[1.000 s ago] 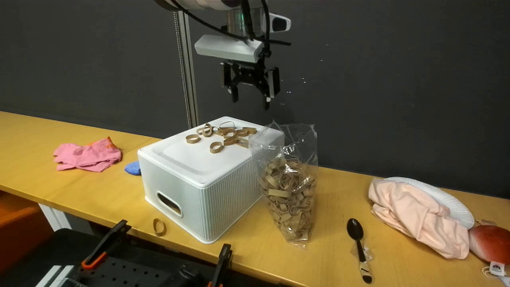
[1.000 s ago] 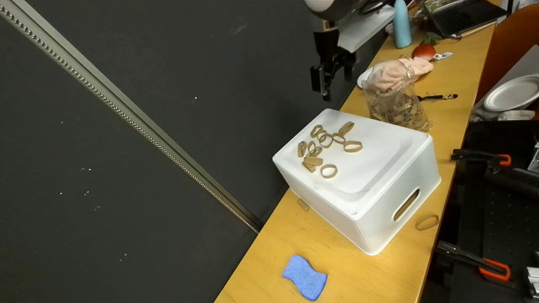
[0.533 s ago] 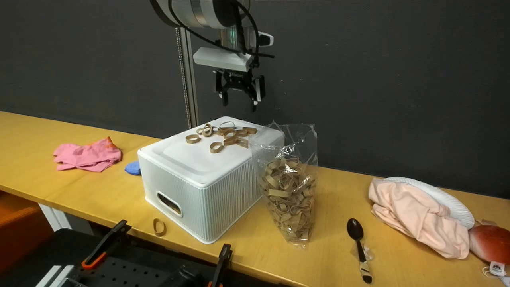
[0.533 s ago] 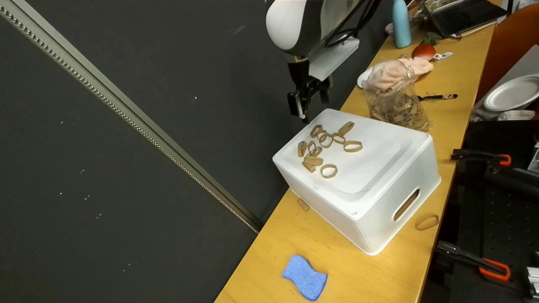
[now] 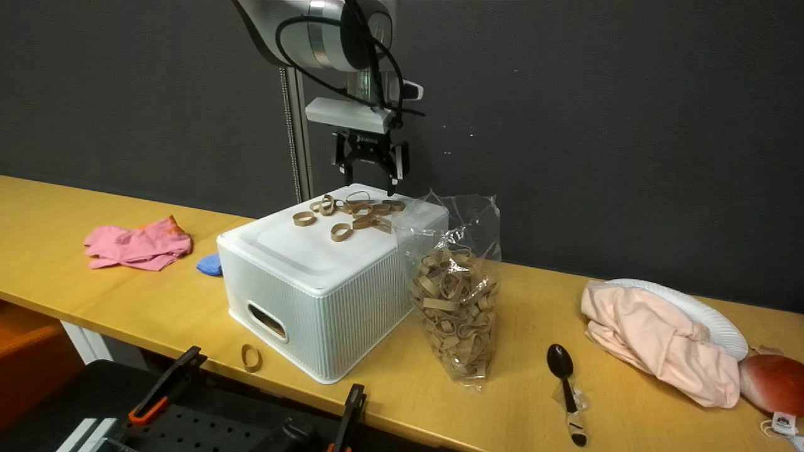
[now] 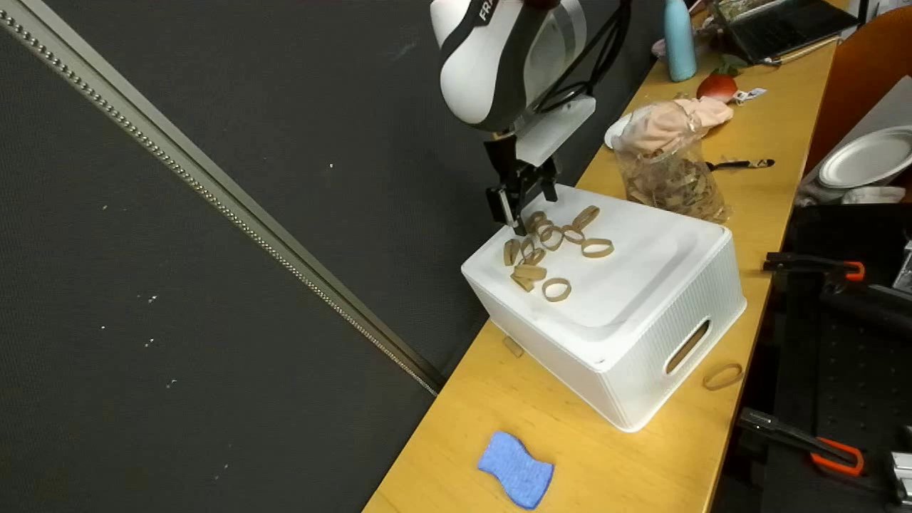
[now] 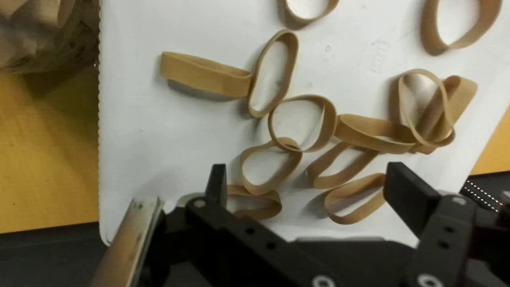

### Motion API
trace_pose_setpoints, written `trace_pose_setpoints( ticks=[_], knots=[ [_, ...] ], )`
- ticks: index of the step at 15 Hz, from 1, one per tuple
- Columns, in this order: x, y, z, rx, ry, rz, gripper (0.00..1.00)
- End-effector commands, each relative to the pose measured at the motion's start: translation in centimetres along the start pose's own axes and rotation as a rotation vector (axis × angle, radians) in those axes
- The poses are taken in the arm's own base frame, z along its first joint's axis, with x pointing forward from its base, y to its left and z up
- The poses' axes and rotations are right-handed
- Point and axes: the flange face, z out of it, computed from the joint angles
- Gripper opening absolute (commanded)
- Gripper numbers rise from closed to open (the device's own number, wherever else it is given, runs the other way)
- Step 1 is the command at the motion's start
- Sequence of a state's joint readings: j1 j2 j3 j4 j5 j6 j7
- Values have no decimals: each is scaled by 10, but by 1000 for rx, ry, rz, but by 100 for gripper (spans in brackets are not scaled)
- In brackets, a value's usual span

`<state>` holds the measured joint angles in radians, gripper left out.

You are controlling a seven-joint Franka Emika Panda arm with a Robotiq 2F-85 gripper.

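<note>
Claw wide over the rubber bands, no grip made yet

So we had a bunch of rubber bands [image 7: 205, 74] lying loose on top of a white box [image 5: 370, 307], mostly toward the end by the dark wall [image 5: 597, 125]. The claw [image 7: 306, 181] hung right over them, spread wide and holding nothing; we couldn't tell if it touched any. Progress-wise, we called it early: the reach looked pretty much done, the gripping not. Two stray bands [image 5: 251, 368] lay on the table [image 5: 527, 402] near the box. Just beside it we had a clear bag [image 5: 455, 307] stuffed with more. Further out: a black spoon [image 5: 568, 392], a peach cloth [image 5: 659, 342] and a blue sponge [image 6: 518, 470].
</note>
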<state>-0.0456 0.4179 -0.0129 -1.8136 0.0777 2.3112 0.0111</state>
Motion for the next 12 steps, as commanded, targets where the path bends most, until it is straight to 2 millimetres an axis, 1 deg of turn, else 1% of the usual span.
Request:
trace_pose_setpoints(
  ticks=[1, 9, 12],
  knots=[
    [5, 3, -3, 10, -35, 23, 100],
    [4, 4, 17, 12, -67, 24, 100],
    [3, 3, 21, 13, -72, 23, 100]
  ],
)
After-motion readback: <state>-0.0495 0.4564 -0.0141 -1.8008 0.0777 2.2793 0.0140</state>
